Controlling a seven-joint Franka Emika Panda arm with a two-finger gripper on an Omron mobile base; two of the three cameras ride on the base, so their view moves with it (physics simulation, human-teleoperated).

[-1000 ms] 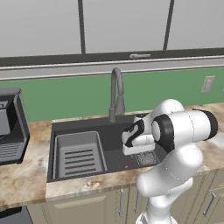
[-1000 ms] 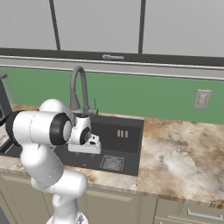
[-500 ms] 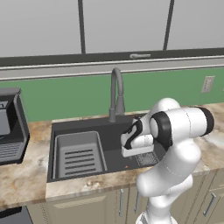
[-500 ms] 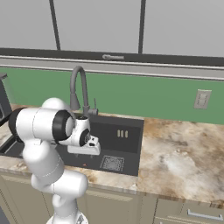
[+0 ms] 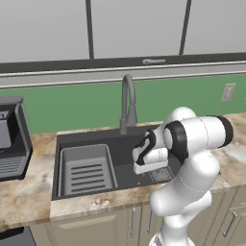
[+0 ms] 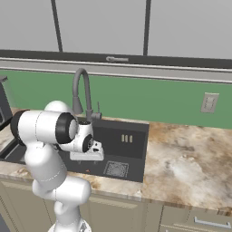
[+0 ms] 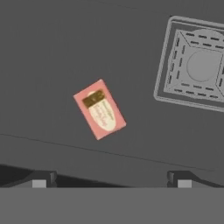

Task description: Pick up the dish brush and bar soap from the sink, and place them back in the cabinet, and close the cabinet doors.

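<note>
The bar soap [image 7: 99, 109] is a small pink rectangle with a pale label, lying flat on the dark floor of the sink [image 5: 126, 175]. My gripper [image 7: 111, 180] hangs open straight above the basin, with the soap lying between and a little ahead of its fingertips [image 7: 40, 179], apart from them. To the soap's upper right in the hand view is the square drain grate [image 7: 197, 65]. In the base views my gripper [image 5: 152, 168] [image 6: 87, 157] hovers low over the basin's right half, in front of the faucet [image 5: 127, 103]. The dish brush is out of view; the cabinet and the cabinet doors are below the counter.
A grey ribbed tray insert [image 5: 86, 168] fills the sink's left half. A dark coffee machine [image 5: 10, 137] stands on the counter at the left. Marble counter [image 6: 190, 158] stretches to the right, under a wall outlet [image 6: 209, 103]. Light-grey wall cabinets [image 5: 134, 26] hang overhead.
The hand has sunk a little lower into the sink and the elbow has shifted slightly. The jaws stay open.
</note>
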